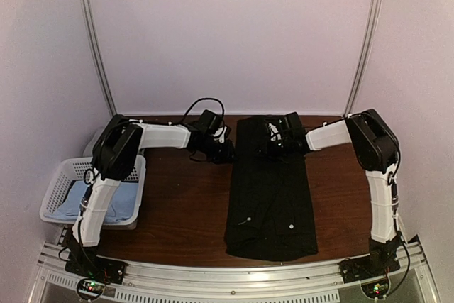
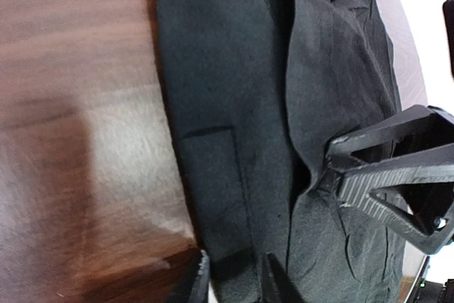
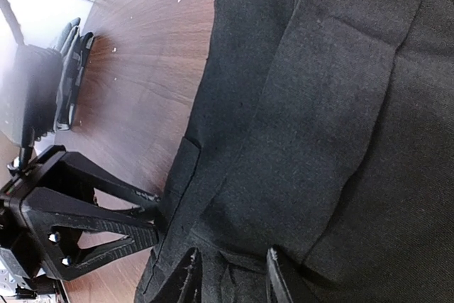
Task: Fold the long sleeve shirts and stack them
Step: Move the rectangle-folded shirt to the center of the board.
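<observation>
Your black long sleeve shirt lies as a narrow folded strip right of the table's middle, long axis running far to near. The left gripper sits astride its far-left edge and the right gripper over the same end, further right. The 2 jaw pairs stand partly apart with cloth between, and you cannot tell if either pinches. Wide bare wood lies on the shirt's left up to the white basket, with a narrower band on its right.

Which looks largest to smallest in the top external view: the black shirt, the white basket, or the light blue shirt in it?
1. black shirt
2. white lattice basket
3. light blue shirt, partly hidden inside the basket, so its full size is unsure
</observation>
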`<state>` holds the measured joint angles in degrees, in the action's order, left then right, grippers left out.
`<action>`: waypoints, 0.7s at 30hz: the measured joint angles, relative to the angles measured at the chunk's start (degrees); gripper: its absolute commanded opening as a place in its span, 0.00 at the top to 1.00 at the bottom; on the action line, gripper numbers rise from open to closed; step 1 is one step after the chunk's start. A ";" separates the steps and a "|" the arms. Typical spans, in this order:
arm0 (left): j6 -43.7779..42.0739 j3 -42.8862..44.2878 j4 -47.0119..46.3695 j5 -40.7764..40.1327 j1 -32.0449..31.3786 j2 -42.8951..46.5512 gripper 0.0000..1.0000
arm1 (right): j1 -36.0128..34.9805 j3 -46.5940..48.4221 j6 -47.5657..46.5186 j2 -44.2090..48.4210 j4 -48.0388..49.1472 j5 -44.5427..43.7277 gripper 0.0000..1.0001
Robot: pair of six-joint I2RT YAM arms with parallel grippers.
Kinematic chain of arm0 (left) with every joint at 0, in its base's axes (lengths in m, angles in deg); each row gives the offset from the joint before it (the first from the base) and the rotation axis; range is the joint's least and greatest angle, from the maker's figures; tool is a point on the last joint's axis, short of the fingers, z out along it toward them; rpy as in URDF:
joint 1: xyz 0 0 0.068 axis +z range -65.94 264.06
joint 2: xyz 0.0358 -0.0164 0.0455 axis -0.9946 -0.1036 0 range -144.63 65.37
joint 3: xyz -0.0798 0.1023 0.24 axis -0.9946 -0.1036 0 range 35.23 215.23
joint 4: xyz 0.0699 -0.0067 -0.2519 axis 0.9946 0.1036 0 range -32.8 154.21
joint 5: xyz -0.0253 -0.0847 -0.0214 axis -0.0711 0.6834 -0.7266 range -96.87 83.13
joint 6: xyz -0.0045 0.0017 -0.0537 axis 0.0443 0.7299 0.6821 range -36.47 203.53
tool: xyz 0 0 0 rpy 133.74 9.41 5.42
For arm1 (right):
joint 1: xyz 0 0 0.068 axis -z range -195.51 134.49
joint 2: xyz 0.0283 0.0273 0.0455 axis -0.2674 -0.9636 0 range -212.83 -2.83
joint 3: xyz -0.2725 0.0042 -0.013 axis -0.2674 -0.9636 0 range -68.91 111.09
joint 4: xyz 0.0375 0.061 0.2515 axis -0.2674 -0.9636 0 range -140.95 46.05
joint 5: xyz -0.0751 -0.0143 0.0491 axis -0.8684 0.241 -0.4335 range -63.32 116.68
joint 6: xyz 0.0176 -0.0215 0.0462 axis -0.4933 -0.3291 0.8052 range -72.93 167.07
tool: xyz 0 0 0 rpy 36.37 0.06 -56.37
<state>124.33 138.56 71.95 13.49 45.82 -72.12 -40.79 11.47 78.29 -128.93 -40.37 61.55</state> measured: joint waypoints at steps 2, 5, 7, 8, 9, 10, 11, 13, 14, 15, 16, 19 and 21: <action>0.66 -0.02 0.17 0.11 -0.26 -0.09 0.87 | 0.04 0.00 0.00 0.50 -0.66 -0.39 0.68; 1.66 -0.61 0.00 0.46 -0.59 -0.13 1.00 | 0.35 -0.09 0.00 1.92 -1.42 -1.11 0.67; 2.19 -1.20 -0.57 0.90 -0.68 -0.13 1.00 | 0.90 -0.48 0.00 3.69 -1.64 -1.77 0.67; 2.43 -1.51 -1.05 1.07 -0.66 -0.13 1.00 | 1.18 -0.72 0.00 4.50 -1.64 -2.05 0.67; 2.75 -1.88 -1.68 1.22 -0.66 -0.09 1.00 | 1.57 -1.14 -0.02 5.62 -1.57 -2.40 0.67; 3.08 -2.36 -2.38 1.27 -0.66 0.04 1.00 | 2.01 -1.62 -0.02 6.78 -1.57 -2.80 0.67; 3.37 -2.89 -3.13 1.25 -0.66 0.22 1.00 | 2.45 -2.05 -0.02 7.76 -1.53 -3.10 0.67; 3.93 -4.57 -4.68 0.66 -0.66 0.96 1.00 | 3.45 -2.86 0.00 9.46 -1.42 -3.87 0.67; 4.17 -5.64 -5.18 0.15 -0.59 1.60 1.00 | 3.93 -3.17 -0.02 9.99 -1.38 -4.04 0.67; 4.37 -6.73 -5.64 -0.20 -0.42 2.21 1.00 | 4.28 -3.45 -0.07 10.43 -1.33 -4.24 0.66; 4.63 -8.41 -6.14 -0.63 -0.31 3.21 1.00 | 4.52 -3.74 -0.15 10.71 -1.36 -4.39 0.66; 5.22 -13.66 -6.99 -1.79 0.39 6.60 1.00 | 5.16 -4.00 -0.61 10.73 -1.51 -4.70 0.67; 5.44 -17.03 -7.43 -2.62 1.31 8.83 1.00 | 5.09 -4.26 -0.98 10.73 -1.73 -4.66 0.67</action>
<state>129.77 121.53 64.52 10.87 47.13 -63.29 -35.69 7.21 77.31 -118.20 -42.10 56.90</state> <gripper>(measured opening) 0.008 0.334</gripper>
